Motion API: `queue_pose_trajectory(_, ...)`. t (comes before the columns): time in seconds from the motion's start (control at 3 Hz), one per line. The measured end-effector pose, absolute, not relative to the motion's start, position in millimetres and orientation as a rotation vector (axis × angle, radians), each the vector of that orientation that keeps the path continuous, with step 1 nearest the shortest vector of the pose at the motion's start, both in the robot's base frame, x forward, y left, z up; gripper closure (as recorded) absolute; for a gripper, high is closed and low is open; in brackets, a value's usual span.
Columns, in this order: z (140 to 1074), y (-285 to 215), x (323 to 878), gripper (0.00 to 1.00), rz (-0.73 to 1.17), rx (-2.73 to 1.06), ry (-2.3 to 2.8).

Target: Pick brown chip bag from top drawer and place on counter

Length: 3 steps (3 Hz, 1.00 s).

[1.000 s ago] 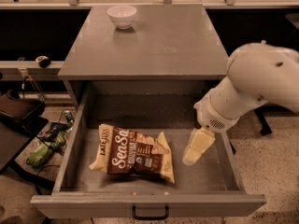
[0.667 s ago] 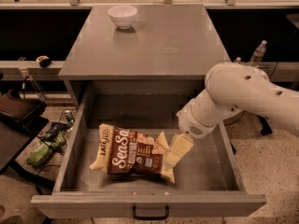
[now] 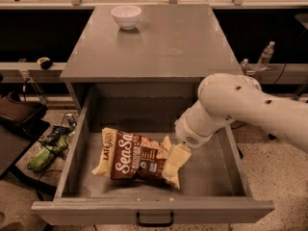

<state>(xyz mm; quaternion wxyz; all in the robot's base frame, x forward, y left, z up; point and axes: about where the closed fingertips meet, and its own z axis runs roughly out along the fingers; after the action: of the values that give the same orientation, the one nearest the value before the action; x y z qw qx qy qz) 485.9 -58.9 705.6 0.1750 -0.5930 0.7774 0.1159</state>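
The brown chip bag [image 3: 132,156] lies flat on the floor of the open top drawer [image 3: 154,211], left of middle, with its "Sea Salt" lettering facing up. My gripper [image 3: 174,161] hangs from the white arm [image 3: 226,107] that reaches in from the right. It is down inside the drawer, over the bag's right cream-yellow end and touching or just above it. The counter [image 3: 163,42] is the flat grey top of the cabinet behind the drawer.
A white bowl [image 3: 126,16] stands at the back left of the counter. The drawer's black pull handle [image 3: 154,222] is at the front. Clutter and cables [image 3: 48,146] lie on the floor at the left. A water bottle [image 3: 265,55] stands at the right.
The arm has swung left across the drawer, from its right side to the right end of the bag. The bag has not moved.
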Motion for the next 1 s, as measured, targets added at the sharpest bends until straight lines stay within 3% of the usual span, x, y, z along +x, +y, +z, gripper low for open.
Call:
queue_pose_trajectory(0.33,652.3,-28.6,489.5,0.15,0.375,-1.700,2.213)
queue_pose_trajectory(0.67,615.2,7.8,501.3,0.42,0.458,-1.681,2.183)
queue_pose_trajectory(1.0,616.9,7.8,501.3,0.65,0.458,-1.681,2.183)
